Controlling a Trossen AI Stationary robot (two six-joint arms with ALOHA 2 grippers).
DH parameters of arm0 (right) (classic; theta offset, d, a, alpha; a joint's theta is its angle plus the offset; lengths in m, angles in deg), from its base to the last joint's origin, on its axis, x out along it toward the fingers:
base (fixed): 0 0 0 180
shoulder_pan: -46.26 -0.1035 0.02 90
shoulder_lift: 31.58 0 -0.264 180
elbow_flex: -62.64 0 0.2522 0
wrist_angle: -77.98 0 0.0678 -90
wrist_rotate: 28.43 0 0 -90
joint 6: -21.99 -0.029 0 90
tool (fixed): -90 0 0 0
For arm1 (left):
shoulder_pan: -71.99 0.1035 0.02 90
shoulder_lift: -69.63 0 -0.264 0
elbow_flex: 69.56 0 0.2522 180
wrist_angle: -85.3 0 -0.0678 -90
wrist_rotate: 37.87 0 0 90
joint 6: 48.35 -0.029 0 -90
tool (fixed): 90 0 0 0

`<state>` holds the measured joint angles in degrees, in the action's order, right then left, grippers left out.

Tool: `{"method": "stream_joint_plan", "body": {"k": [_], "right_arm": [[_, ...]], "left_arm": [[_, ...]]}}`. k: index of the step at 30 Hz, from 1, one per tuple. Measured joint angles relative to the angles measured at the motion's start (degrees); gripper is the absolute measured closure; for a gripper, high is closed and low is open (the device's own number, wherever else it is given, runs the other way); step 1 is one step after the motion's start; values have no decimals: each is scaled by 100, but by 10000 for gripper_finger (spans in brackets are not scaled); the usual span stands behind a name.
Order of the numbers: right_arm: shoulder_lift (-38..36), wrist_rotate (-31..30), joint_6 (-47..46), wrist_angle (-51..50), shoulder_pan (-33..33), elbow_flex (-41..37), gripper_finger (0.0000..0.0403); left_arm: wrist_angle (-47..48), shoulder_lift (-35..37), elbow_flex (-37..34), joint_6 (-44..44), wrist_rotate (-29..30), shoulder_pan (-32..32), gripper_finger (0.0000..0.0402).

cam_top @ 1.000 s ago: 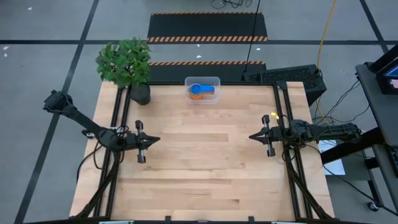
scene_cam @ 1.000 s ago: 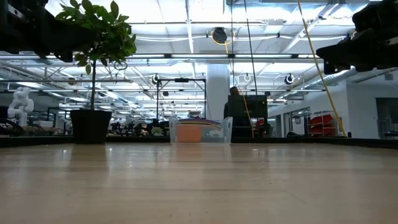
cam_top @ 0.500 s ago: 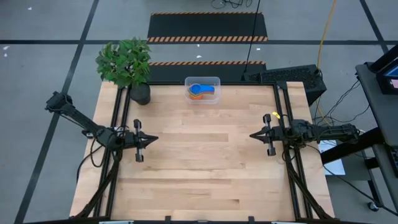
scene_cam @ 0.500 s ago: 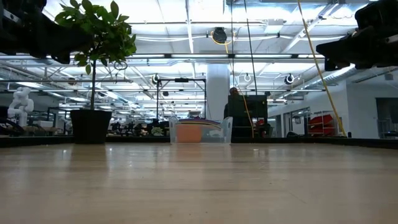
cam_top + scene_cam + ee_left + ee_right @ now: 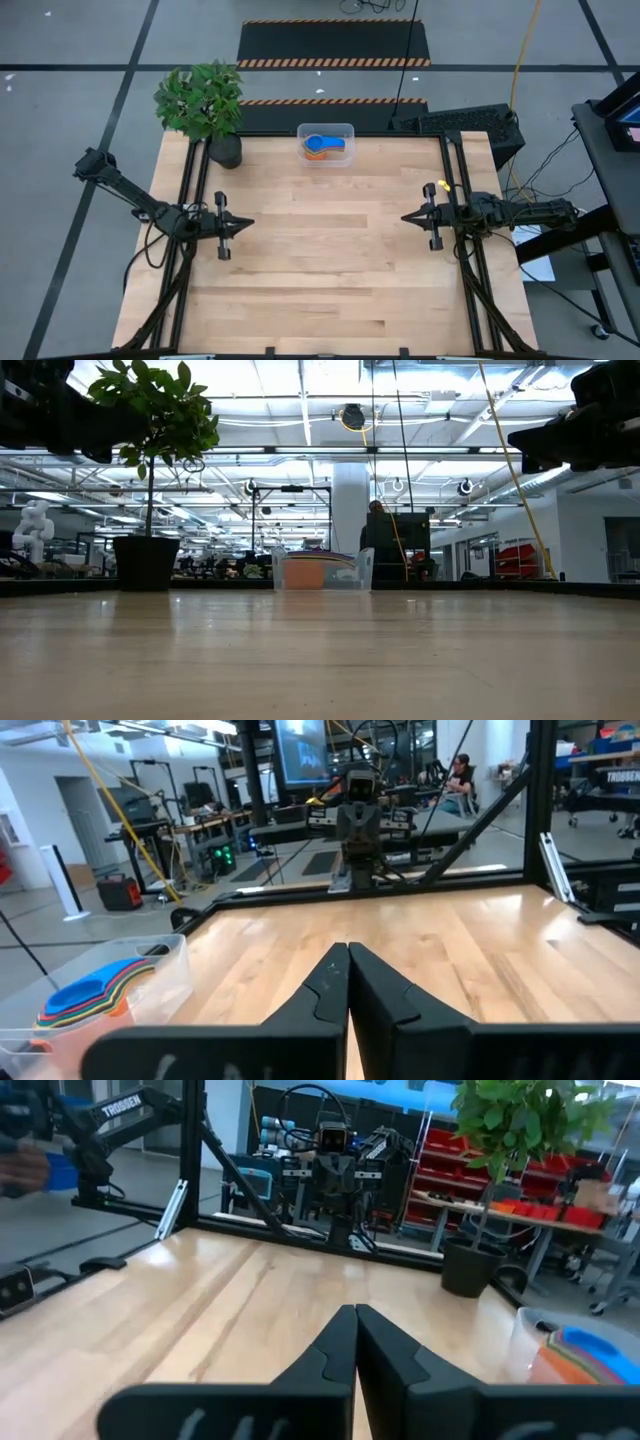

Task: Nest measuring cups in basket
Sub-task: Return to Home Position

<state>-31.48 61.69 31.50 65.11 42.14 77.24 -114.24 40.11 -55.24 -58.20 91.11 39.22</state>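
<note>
The clear basket (image 5: 325, 144) stands on the table at the middle of its far edge. The measuring cups (image 5: 321, 146) sit stacked inside it, a blue one on top, orange below; in the left wrist view the stack (image 5: 85, 999) shows through the basket's wall. My left gripper (image 5: 250, 225) hovers shut over the table's left side, pointing level toward the right. Over the right side, my right gripper (image 5: 404, 218) is shut too and points level toward the left. Neither has anything between its fingers.
A potted green plant (image 5: 205, 108) stands at the table's far left corner, left of the basket. Dark rails (image 5: 193, 180) run along the left and right edges. Bare wood (image 5: 325, 260) lies between the two grippers and toward the near edge.
My left gripper has drawn back a little toward the table's left edge, staying shut and level. The basket and cups have not moved.
</note>
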Motion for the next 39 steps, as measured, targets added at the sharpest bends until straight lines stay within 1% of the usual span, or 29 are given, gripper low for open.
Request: {"method": "stream_joint_plan", "body": {"k": [3,6,9,13,15,19,23,25,28,34,39], "right_arm": [[17,0,-339,-2,0,0,403],[17,0,-694,18,0,0,403],[17,-8,-715,105,0,0,403],[17,-13,-701,144,0,0,403],[17,-13,-694,149,0,0,403],[17,-13,-692,188,0,0,403],[17,-13,-693,193,0,0,403],[17,-11,-692,199,0,0,403],[17,-11,-693,212,0,0,403],[17,-11,-692,213,0,0,403],[17,-9,-691,214,0,0,403]], "left_arm": [[100,17,0,-12,0,0,397],[280,133,2,38,-2,0,387],[571,326,2,55,-2,2,384],[866,651,2,77,-20,4,397],[1021,844,2,34,-88,4,397],[1259,1272,2,-163,-359,4,391],[1325,1638,2,-495,-934,4,398],[1323,1799,2,-627,-1129,9,396],[1388,1998,2,-661,-1258,83,394],[1951,2371,2,-376,-1460,375,396],[2364,2860,2,-341,-1743,622,398]]}}
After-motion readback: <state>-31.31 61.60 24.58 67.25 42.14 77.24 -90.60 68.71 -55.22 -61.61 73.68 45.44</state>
